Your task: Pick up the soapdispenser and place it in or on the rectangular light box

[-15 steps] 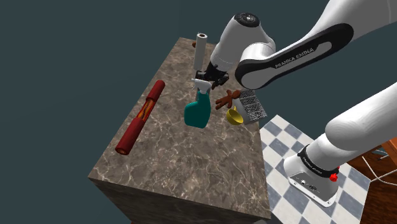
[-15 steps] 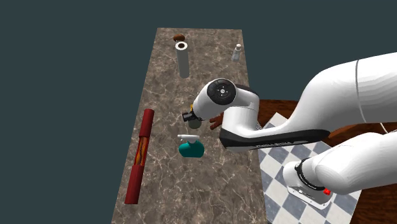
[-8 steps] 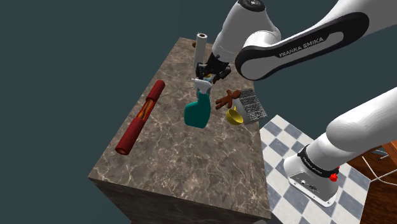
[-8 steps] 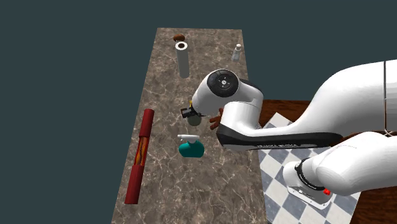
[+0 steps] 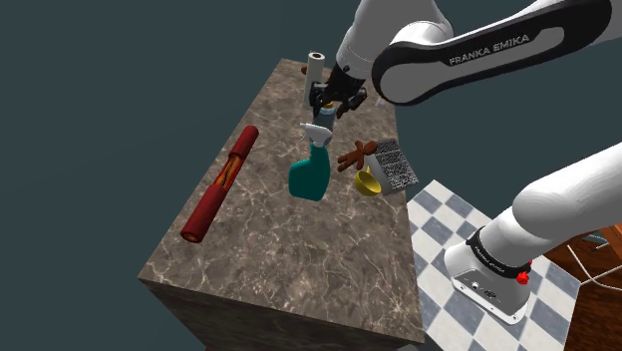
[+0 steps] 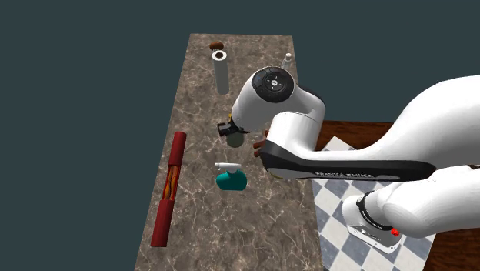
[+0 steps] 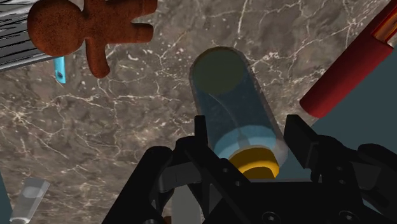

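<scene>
While clamped on the soap dispenser (image 7: 226, 95), the gripper (image 7: 248, 130) hangs over the marble counter (image 5: 299, 249)

Both black fingers (image 7: 299, 137) press the clear, yellow-collared dispenser's sides, parted just its width. In the shoulder view, one teal spray bottle (image 5: 311, 172) stands at 6 o'clock from the gripper, one light speckled box (image 5: 397, 166) at 4 o'clock, with one gingerbread man (image 5: 355, 156) and one yellow cup (image 5: 368, 182) beside it. One red tube (image 5: 219, 183) lies at 8 o'clock; one paper towel roll (image 5: 315, 75) stands at 11 o'clock.
</scene>
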